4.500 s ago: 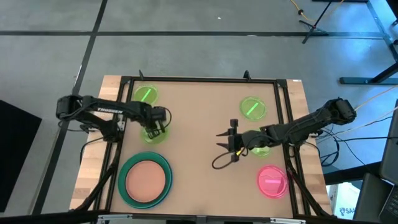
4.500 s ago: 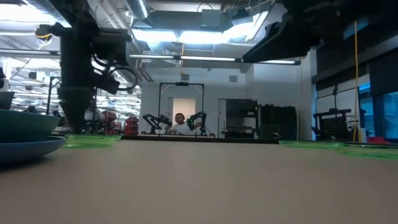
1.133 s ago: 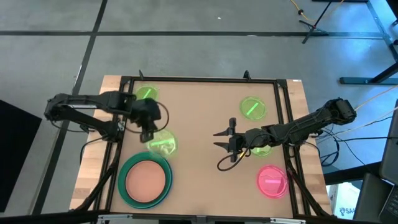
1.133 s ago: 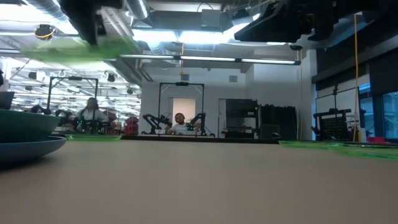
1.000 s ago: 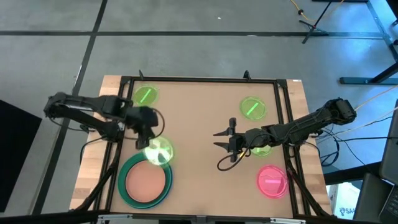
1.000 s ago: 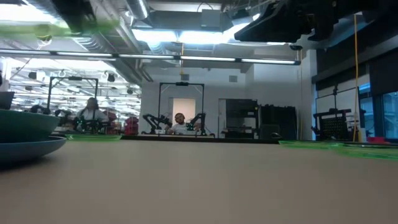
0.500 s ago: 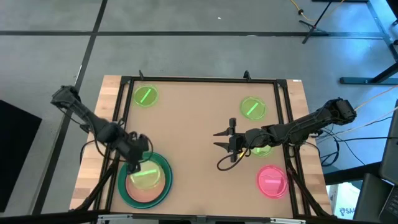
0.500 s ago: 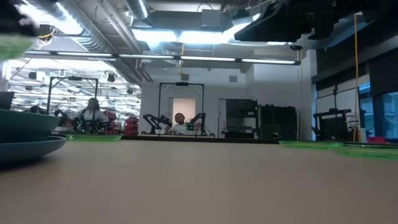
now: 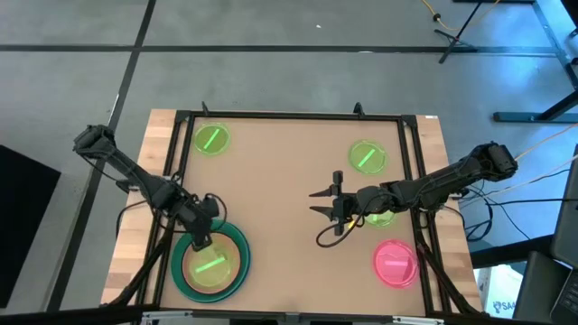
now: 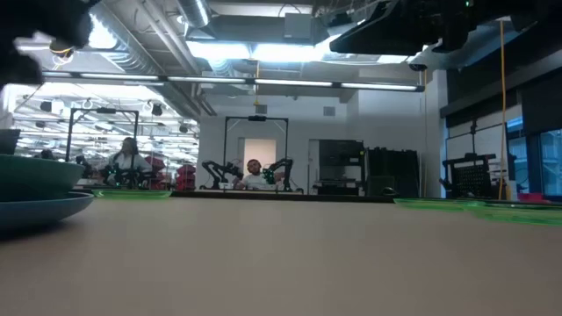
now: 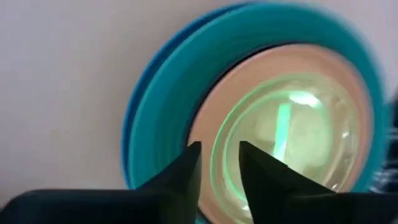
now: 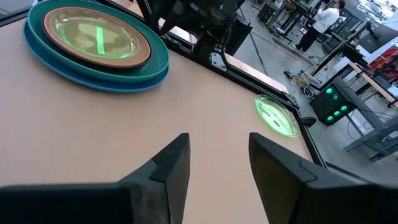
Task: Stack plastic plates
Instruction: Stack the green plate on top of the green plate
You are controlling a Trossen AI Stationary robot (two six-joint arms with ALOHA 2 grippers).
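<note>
A stack sits at the near-left corner: a large teal plate [image 9: 237,255] on a blue one [image 11: 134,134], with a peach plate [image 11: 205,118] inside and a small translucent green plate [image 9: 214,266] on top. My left gripper [image 9: 200,238] is low over the stack's far-left side, opening to let go of that green plate [image 11: 286,137]. My right gripper [image 9: 330,206] hovers open above the table's middle, touching nothing. Three more small green plates lie flat on the table, at far left [image 9: 210,139], far right [image 9: 367,156] and under the right arm [image 9: 379,217]. A pink plate [image 9: 395,262] lies near right. My left gripper is letting go of the small green plate's rim [image 11: 217,163], at the plate's far-left edge, opening its two fingers. The fingers come slanting down from the table's far-left side. The plate lies about level inside the peach plate. Whether it rests fully there, I cannot tell.
The table is framed by a dark rail [image 9: 289,116]. The stack shows at the low view's left edge [image 10: 35,189]. Bare tabletop stretches between the stack and the right gripper. People and other robot arms stand in the room far behind the table.
My left gripper carried the small green plate from the table's left-middle toward the near edge and came down over the stack. The plate, first low at the table, now lies on the peach plate. The right arm has risen a little.
</note>
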